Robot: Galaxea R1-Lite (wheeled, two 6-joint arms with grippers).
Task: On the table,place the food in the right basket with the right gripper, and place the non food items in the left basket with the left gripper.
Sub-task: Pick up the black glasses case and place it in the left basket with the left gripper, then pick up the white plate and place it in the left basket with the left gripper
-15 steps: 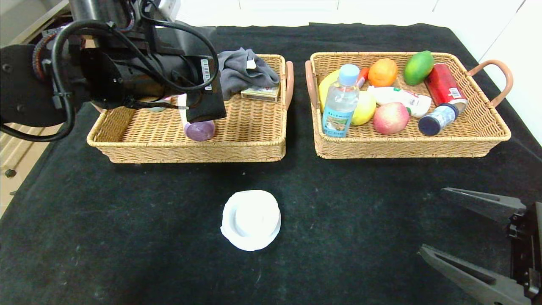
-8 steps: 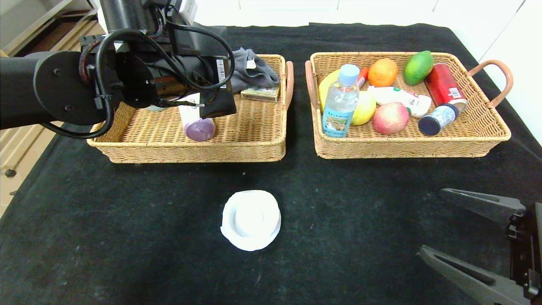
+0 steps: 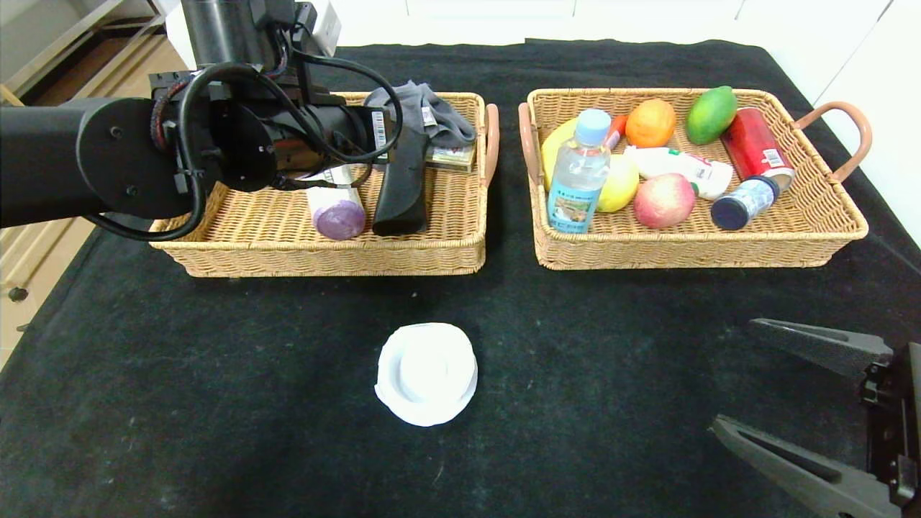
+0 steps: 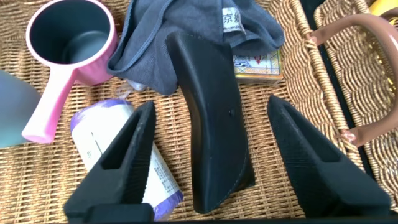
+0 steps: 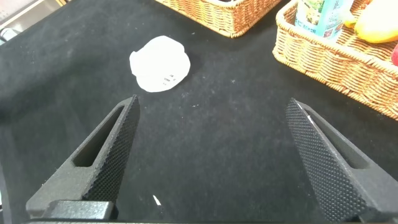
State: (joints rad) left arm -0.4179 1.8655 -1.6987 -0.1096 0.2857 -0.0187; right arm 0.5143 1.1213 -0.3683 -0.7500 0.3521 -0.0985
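My left gripper (image 4: 211, 107) is open over the left basket (image 3: 324, 253). A long black case (image 4: 211, 130) lies flat on the basket floor between its spread fingers, apart from both; it also shows in the head view (image 3: 399, 183). A white round object (image 3: 426, 373) lies on the black table in front of the baskets and shows in the right wrist view (image 5: 160, 62). My right gripper (image 3: 730, 378) is open and empty, low at the near right of the table, well right of the white object.
The left basket also holds a purple-ended white roll (image 3: 337, 212), a grey cloth (image 3: 424, 115), a card box (image 3: 450, 155) and a pink scoop (image 4: 62, 50). The right basket (image 3: 691, 253) holds a water bottle (image 3: 579, 173), fruit and a red can (image 3: 755, 147).
The left arm has moved slightly and is still over the left basket. The black case, which hung under the gripper before, now lies free on the basket floor.
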